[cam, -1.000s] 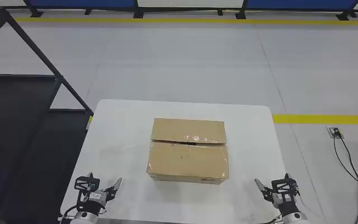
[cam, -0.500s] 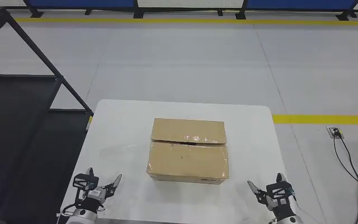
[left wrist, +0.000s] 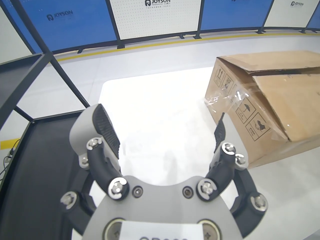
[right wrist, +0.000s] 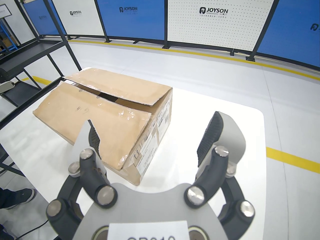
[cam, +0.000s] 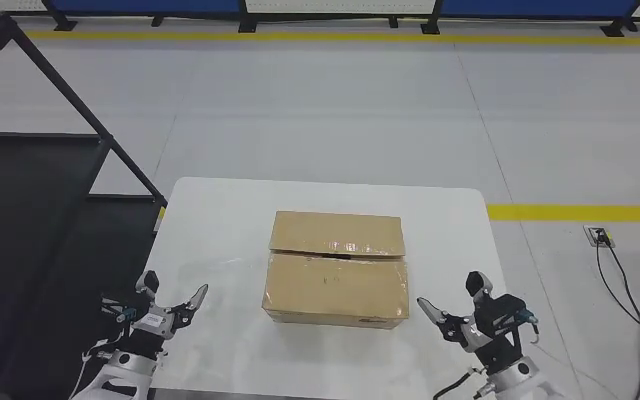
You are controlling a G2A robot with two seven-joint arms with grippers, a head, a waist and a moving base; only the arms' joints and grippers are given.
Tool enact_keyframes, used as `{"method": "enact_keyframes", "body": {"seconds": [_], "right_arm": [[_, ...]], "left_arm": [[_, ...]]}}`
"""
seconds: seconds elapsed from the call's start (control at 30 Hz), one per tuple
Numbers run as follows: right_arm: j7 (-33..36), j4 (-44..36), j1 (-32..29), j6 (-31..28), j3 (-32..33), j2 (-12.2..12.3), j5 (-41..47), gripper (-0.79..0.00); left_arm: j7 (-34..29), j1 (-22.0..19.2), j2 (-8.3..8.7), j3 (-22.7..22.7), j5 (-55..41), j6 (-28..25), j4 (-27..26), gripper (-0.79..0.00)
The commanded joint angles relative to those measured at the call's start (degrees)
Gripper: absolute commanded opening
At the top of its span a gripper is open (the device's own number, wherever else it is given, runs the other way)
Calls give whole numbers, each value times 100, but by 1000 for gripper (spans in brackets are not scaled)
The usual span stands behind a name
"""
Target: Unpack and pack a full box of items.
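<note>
The left hand (cam: 177, 287) hangs over the near left corner of the counter (cam: 220, 220); the right hand (cam: 449, 292) hangs over its near right part; both have their fingers spread wide apart and hold nothing; both sit nearer the robot than the box (cam: 337, 268) and apart from it, one towards each short end.

The box sits at the middle of the counter, flat on its base, top up; its long axis runs left to right, parallel to the counter's near edge, so each short end faces towards one hand. The near flap (cam: 336, 285) and the far flap (cam: 337, 233) both lie down; the seam (cam: 337, 255) between them runs along the long axis; a dark gap shows there, and loose clear tape (left wrist: 220, 99) clings to the left end.

The step in hand, as I judge it, is opening the box. The near flap hinges on the near long side, so its free edge is at the seam. One hand should catch that edge at the gap and fold it back towards the robot, while the other hand braces a short end, because light cardboard may slide on the smooth counter. The far flap then folds away; the torn tape may drag, so the lift should be slow.
</note>
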Motion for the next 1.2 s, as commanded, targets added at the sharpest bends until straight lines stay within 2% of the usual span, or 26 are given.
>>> {"method": "enact_keyframes", "body": {"seconds": [0.0,0.1,0.2,0.27,0.47,0.6,0.97,1.17], "right_arm": [[0,1,0,2,0,0,1,0],[0,1,0,2,0,0,1,0],[141,198,180,-505,-112,0,625,0],[573,424,513,-744,-194,4,1046,0],[2200,1381,1686,-1787,-248,64,3073,0],[2890,1925,2259,-1974,-194,109,4001,0],[2913,1953,2242,-1982,-241,115,3954,0],[3743,2698,2799,-2055,-327,160,5158,0]], "left_arm": [[-2,0,0,0,-1,0,0,0],[-2,0,0,0,-1,0,0,0],[-214,-120,-6,63,-337,-192,83,0],[-433,-335,0,113,-695,-547,152,0],[-809,-977,41,202,-1332,-1532,403,0],[-1068,-1234,88,181,-1656,-2261,627,0],[-1113,-1243,91,189,-1690,-2258,610,0],[-1182,-1331,78,381,-1911,-2182,470,0]]}}
